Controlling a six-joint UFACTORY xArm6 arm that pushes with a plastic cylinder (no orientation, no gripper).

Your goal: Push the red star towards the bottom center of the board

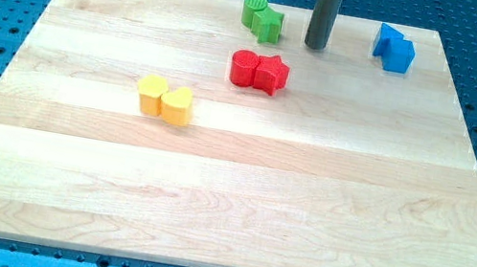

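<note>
The red star lies in the upper middle of the wooden board, touching a red round block on its left. My tip stands on the board above and to the right of the red star, a short gap away from it. The rod rises straight up out of the view's top.
Two green blocks, a round one and a star-like one, sit touching near the top edge, left of my tip. Two blue blocks sit at the top right. Two yellow blocks sit touching at the middle left.
</note>
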